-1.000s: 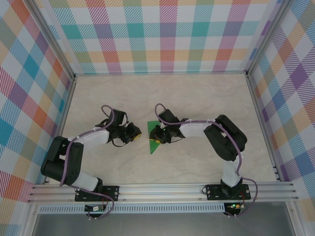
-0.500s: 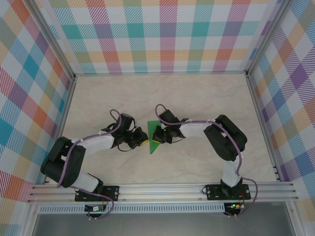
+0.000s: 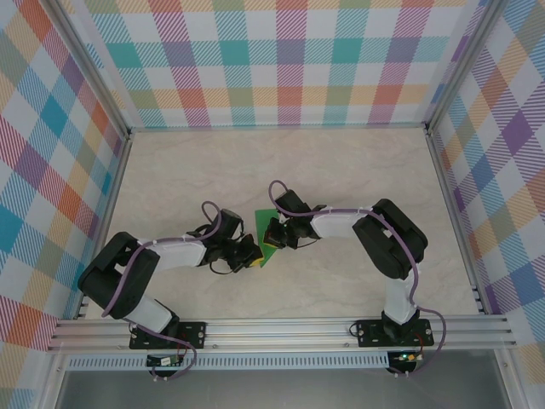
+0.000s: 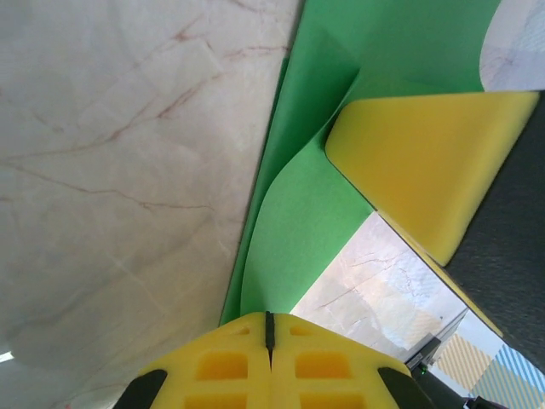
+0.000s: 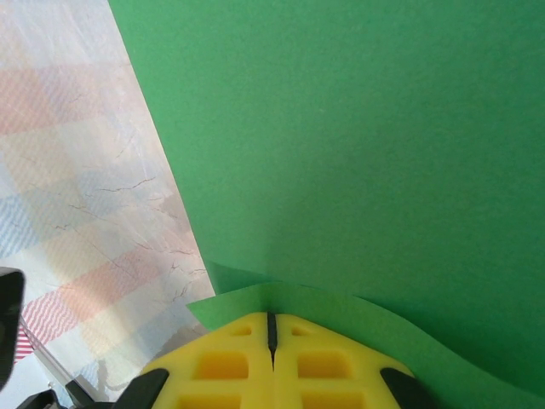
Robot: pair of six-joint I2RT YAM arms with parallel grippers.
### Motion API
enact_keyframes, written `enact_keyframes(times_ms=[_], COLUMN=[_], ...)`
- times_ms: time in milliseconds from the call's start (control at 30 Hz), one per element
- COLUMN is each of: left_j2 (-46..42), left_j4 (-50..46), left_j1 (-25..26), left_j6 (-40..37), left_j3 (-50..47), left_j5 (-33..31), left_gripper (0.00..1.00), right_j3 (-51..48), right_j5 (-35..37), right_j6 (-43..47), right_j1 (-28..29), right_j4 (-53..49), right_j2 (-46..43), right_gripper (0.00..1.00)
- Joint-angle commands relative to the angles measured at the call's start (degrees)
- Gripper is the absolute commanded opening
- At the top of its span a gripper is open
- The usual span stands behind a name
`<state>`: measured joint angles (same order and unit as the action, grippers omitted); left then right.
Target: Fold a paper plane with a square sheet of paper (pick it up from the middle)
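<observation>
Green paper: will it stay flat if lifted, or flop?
Probably floppy: the green paper bows in a soft curve toward the left gripper. Likely thin and easily creased: a wavy flap sits at the right gripper.

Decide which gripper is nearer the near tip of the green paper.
Left. The left gripper pinches the green paper beside that tip; the right gripper pinches its right edge, farther back.

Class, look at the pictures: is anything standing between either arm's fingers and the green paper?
Nothing visible does. The left fingers and the right fingers are each shut directly on an edge of the paper.
</observation>
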<state>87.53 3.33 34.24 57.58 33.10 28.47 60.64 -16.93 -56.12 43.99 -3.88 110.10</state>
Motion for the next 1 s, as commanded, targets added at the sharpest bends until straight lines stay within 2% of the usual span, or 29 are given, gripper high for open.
enact_keyframes(times_ms=[0,533,967], left_j2=[0.69,2.36,2.15], left_j4=[1.82,1.26,-5.51], left_j1=[0.74,1.64,3.27], left_j6=[0.94,0.78,-1.84], left_j3=[-0.32,-1.11,-2.37], left_j5=[0.18,-0.72,-3.60], left_gripper=[0.00,0.00,0.00], right_j3=[-1.05,-1.32,-1.58], right_j5=[1.47,1.46,3.14], right_j6=[-0.13,-0.22,-0.39], right_j1=[0.40,0.40,0.35], right_j4=[-2.18,-1.85,-2.99], right_j2=[1.82,1.53,1.60], right_gripper=[0.04,0.04,0.04])
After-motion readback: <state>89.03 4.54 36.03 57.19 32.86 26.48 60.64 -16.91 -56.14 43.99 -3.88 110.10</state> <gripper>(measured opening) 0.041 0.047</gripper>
